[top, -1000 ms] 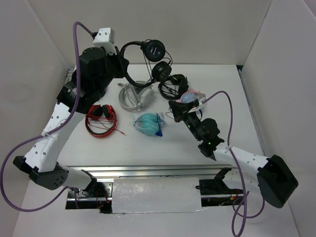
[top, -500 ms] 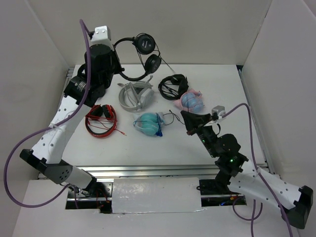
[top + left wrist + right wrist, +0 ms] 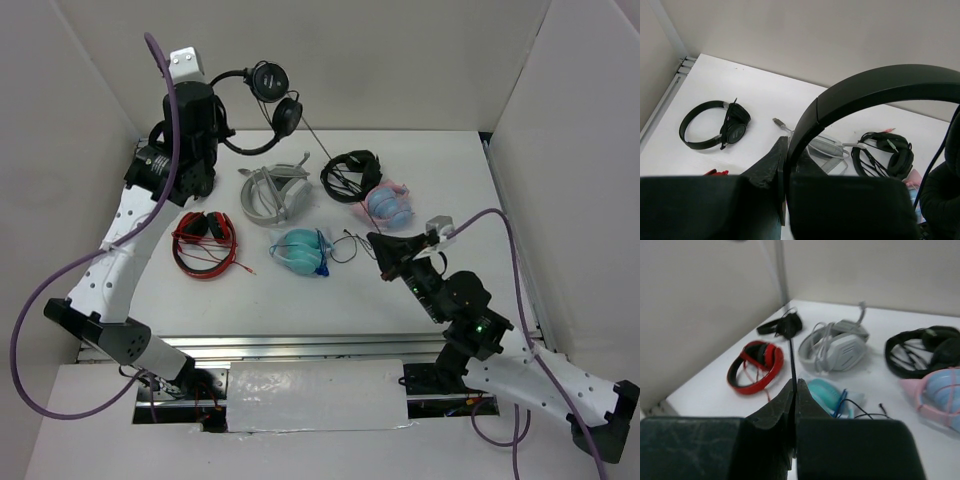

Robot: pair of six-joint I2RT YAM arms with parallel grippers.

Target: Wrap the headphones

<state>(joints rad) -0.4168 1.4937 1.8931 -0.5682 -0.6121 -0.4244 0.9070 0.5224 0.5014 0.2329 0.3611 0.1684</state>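
Note:
The headphones (image 3: 268,82) are black with a thin headband and two round earcups, and they hang in the air above the table's back left. My left gripper (image 3: 218,125) is shut on their headband, which fills the left wrist view (image 3: 865,90) and is clamped between my left gripper's (image 3: 786,150) fingers. Their thin black cable (image 3: 315,138) runs down and right to my right gripper (image 3: 378,243). In the right wrist view my right gripper (image 3: 795,385) is shut on the cable (image 3: 792,355), which rises straight from the jaws.
On the table lie a red-and-black pair (image 3: 205,240), a grey-white pair (image 3: 272,195), a teal pair (image 3: 300,250), a pink-and-blue pair (image 3: 388,205) and a chunkier black pair (image 3: 350,172). Another black pair (image 3: 715,127) lies at the far left. Walls close in on the back and both sides.
My left arm has moved the headphones slightly lower and to the left. My right arm has drawn back towards the near right with the cable in its jaws.

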